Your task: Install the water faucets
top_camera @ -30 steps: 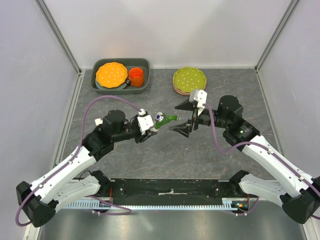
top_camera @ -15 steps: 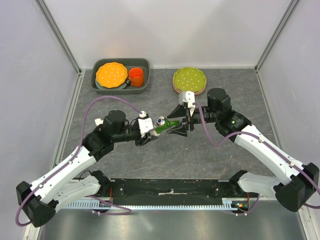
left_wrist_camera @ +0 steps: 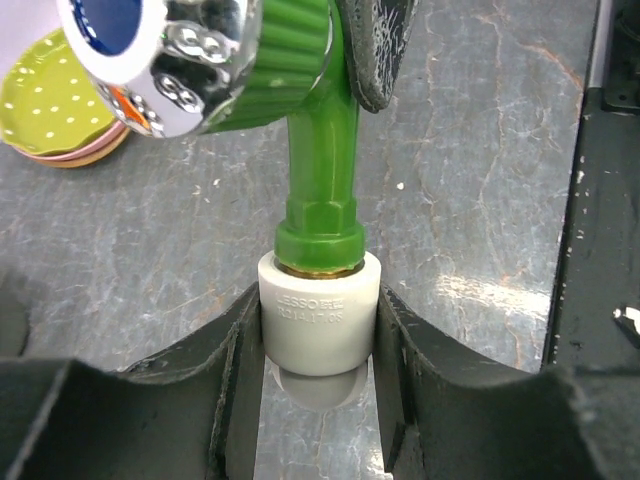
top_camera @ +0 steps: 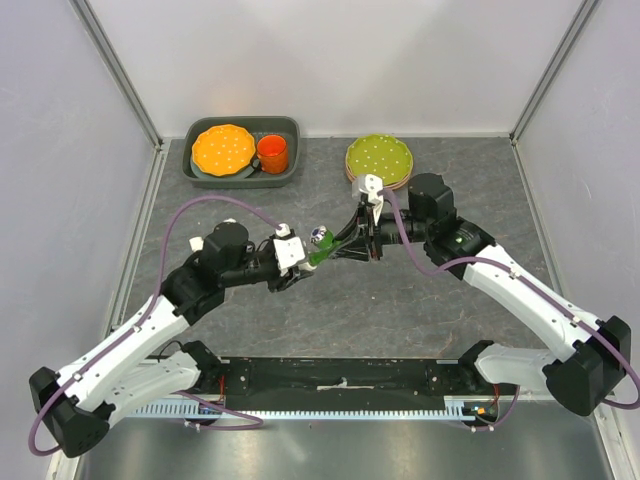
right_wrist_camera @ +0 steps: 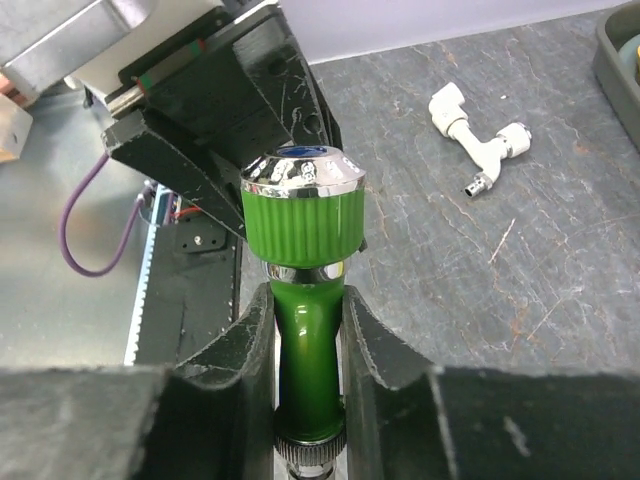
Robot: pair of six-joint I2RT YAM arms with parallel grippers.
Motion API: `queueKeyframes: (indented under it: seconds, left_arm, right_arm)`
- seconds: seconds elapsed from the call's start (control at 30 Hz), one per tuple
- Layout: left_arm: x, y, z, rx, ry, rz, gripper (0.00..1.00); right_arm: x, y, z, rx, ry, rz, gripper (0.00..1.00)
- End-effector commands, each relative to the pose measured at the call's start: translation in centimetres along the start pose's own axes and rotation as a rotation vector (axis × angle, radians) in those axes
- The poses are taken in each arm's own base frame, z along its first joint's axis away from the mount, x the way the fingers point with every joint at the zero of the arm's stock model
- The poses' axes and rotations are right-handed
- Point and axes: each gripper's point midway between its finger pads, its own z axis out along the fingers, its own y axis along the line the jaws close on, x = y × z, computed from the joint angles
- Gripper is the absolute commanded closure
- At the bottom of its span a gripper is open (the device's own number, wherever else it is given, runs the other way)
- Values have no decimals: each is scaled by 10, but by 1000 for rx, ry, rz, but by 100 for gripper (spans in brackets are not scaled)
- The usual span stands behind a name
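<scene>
From above: at the middle of the desk point(top_camera: 400, 300), the left gripper point(top_camera: 305, 257) and right gripper point(top_camera: 345, 247) both pinch the green faucet point(top_camera: 330, 249). At 11 o'clock a bin point(top_camera: 240, 180) holds an orange plate point(top_camera: 223, 148) and an orange cup point(top_camera: 272, 153); green plates point(top_camera: 379, 157) are stacked at 1 o'clock.

Left wrist: fingers clamp the white end piece point(left_wrist_camera: 318, 320).

Right wrist: fingers squeeze the green stem; the white pipe fitting point(right_wrist_camera: 470, 130) lies at 2 o'clock. A misaligned twist or pull between the arms could slip the faucet free.

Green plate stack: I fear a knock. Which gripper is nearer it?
Right. The right gripper, clasping the green faucet, is just in front of the green plate stack; the left gripper holds the faucet further left.
</scene>
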Motion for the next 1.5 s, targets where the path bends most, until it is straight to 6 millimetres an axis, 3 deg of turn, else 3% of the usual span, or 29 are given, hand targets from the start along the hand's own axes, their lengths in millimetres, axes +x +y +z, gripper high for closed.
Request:
queueKeyframes:
  seconds: [0.0, 0.17, 0.3, 0.53, 0.67, 0.7, 0.73, 0.93, 0.97, 1.03, 1.13, 1.23, 1.3, 1.47]
  left_arm:
    - [-30, 32, -15, -169, -85, 101, 98]
    - [-25, 47, -24, -286, -76, 130, 98]
    - [-15, 69, -35, -443, -9, 160, 98]
    - [-1, 80, -40, -566, 102, 263, 98]
    - [2, 80, -40, -589, 126, 291, 98]
    - [0, 79, -40, -590, 118, 292, 98]
    - [0, 79, -41, -588, 116, 292, 98]
    - [-7, 56, -28, -430, 31, 236, 98]
    - [-13, 49, -24, -381, 6, 227, 98]
    - [-8, 45, -18, -333, 16, 188, 98]
    - [-14, 34, -12, -241, -8, 153, 98]
    - [-21, 18, -8, -132, -45, 129, 98]
    - [-26, 3, -5, -28, -75, 109, 98]
    - [-38, -27, -7, 184, -130, 76, 98]
  right_arm:
    - [-25, -6, 2, 61, -70, 102, 100]
    - [-23, -34, 7, 220, -118, 358, 100]
    - [-21, -45, 10, 290, -166, 570, 100]
    - [-5, -57, 22, 330, -177, 795, 100]
    - [0, -61, 23, 347, -186, 813, 100]
    - [0, -63, 21, 357, -191, 810, 96]
    - [-2, -63, 20, 362, -195, 800, 82]
    - [-30, -61, -6, 408, -244, 517, 43]
    - [-39, -56, -14, 415, -260, 454, 31]
    - [-43, -56, -26, 457, -251, 310, 17]
    - [-45, -43, -49, 490, -214, 118, 5]
    - [-38, -34, -65, 503, -161, -95, 2]
    - [-22, -25, -67, 469, -125, -177, 2]
    - [-15, 15, -84, 381, -128, -399, 2]
